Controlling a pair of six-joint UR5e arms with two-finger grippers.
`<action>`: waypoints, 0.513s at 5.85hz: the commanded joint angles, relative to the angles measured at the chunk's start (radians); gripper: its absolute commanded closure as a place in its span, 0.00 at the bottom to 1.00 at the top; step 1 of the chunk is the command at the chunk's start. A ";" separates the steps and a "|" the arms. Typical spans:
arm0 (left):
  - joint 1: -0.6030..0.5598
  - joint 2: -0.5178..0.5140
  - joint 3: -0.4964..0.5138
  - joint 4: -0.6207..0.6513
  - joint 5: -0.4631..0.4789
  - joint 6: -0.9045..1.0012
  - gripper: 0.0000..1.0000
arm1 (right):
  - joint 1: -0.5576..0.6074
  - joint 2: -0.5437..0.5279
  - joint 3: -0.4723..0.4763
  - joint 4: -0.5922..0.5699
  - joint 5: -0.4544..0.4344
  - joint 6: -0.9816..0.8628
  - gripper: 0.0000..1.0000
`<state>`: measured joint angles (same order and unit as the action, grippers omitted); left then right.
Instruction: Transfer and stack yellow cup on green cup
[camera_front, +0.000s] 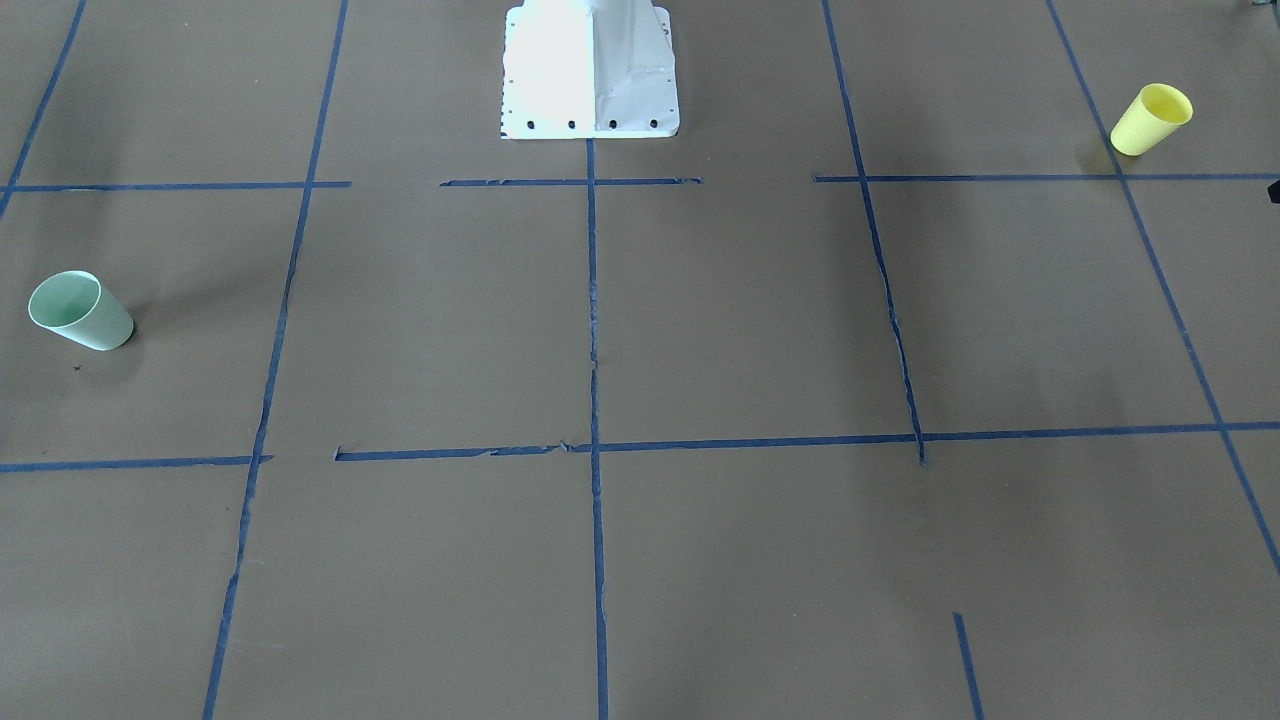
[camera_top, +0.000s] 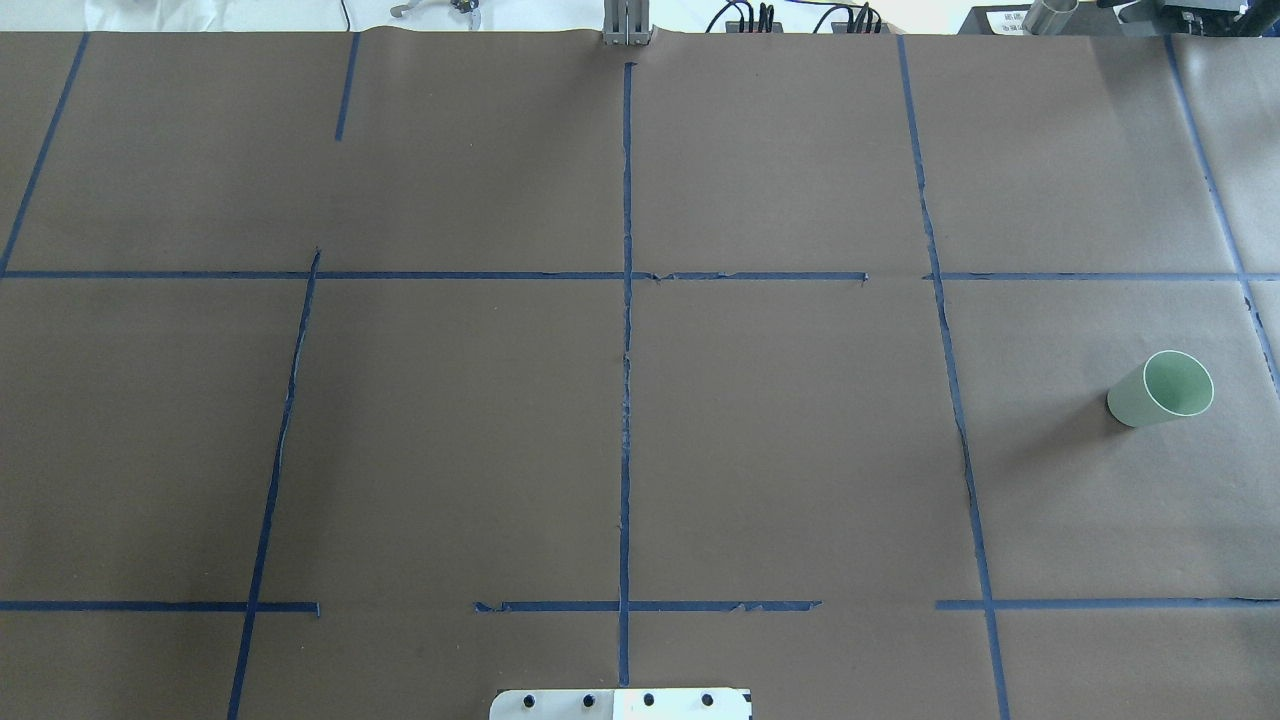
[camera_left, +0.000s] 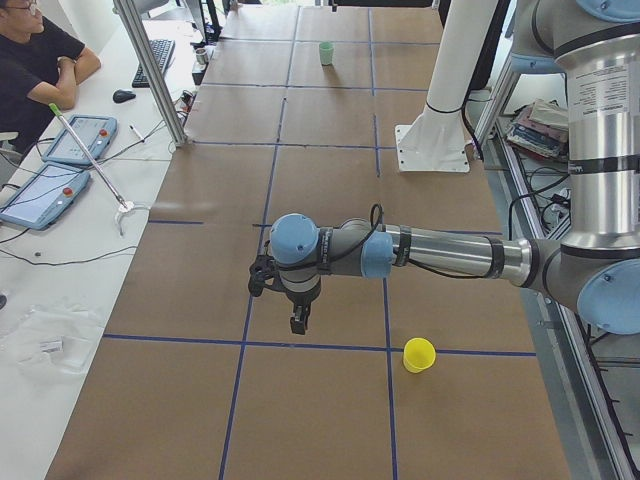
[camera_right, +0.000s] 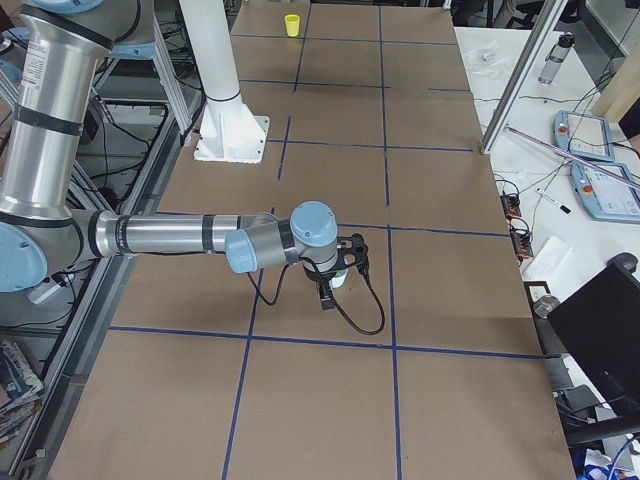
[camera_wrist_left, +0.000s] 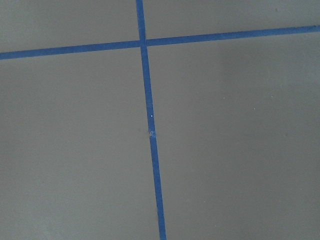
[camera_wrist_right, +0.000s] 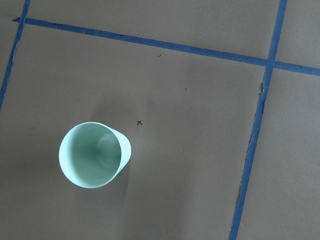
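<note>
Jaws on both arms: spread or closed, I cannot tell; the yellow cup (camera_front: 1152, 120) stands alone on the counter (camera_front: 700, 330), well apart from the green cup (camera_front: 80, 311), so pickup seems unstarted, and the left jaws must first straddle it.

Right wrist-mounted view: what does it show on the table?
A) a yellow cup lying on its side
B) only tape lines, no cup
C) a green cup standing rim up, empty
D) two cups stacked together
C: the green cup stands alone with its rim up, and nothing shows inside it.
</note>
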<state>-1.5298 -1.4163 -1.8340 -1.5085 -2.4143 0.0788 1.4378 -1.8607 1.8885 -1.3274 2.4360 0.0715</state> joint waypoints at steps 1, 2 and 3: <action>0.031 -0.001 -0.054 -0.065 0.000 -0.034 0.00 | -0.002 -0.002 0.000 0.002 0.000 -0.001 0.00; 0.109 -0.003 -0.083 -0.088 0.001 -0.212 0.00 | -0.002 -0.002 0.000 0.002 0.000 -0.002 0.00; 0.162 -0.006 -0.097 -0.114 0.009 -0.367 0.00 | -0.002 -0.002 0.000 0.002 -0.002 -0.002 0.00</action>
<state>-1.4227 -1.4194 -1.9129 -1.5965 -2.4107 -0.1430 1.4359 -1.8621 1.8885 -1.3255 2.4355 0.0694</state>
